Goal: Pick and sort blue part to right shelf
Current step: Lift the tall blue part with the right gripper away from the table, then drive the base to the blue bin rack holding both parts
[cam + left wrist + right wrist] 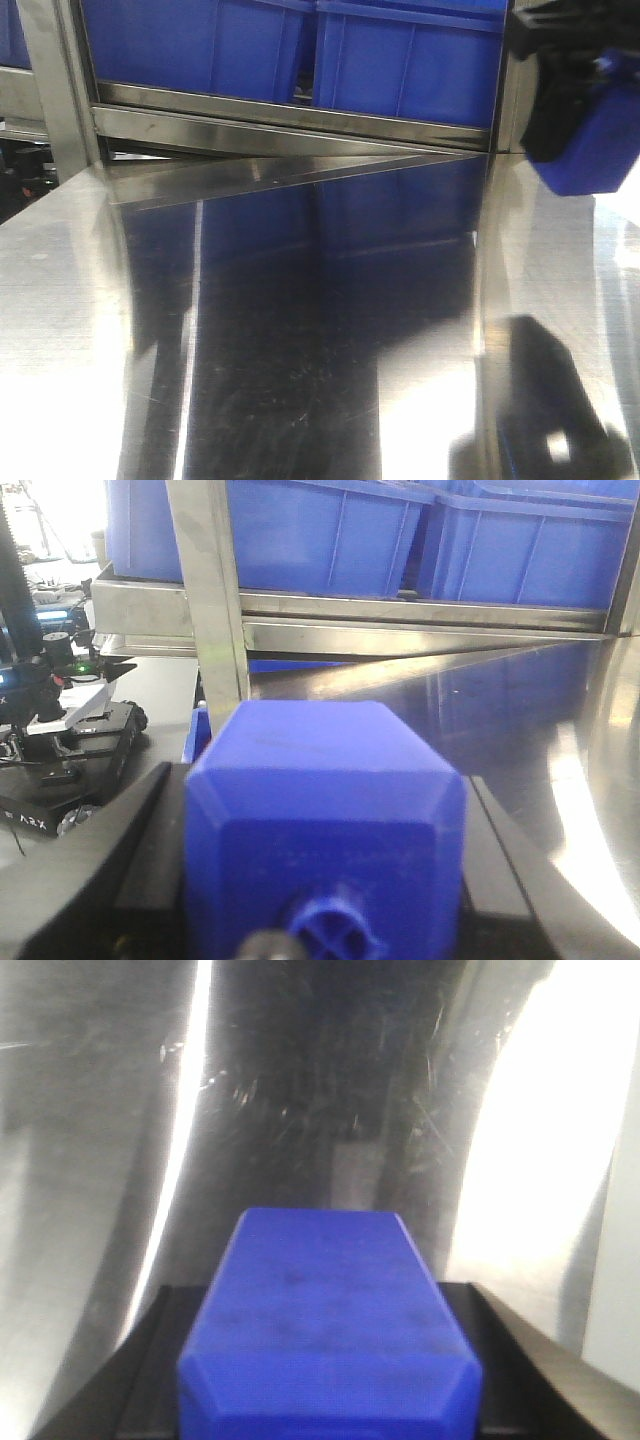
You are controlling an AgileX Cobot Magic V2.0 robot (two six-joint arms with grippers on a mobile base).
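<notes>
- Stainless table: polished and mirror-bright, bare across the middle, with wide free room near and left.
- Right shelf: along the table's far edge, flat steel front rail low, blue bins just behind and above it. Rail probably a lip to clear on entry.
- Right gripper: far right, above the table and close to the shelf, jaws closed on the flat sides of the blue part. Part airborne, likely held high to pass over the rail.
- Left gripper: clamped on a second blue part, knob end toward the wrist camera, near an upright shelf post. Post a possible snag.
- Step judged: carrying, placement not yet made.
</notes>
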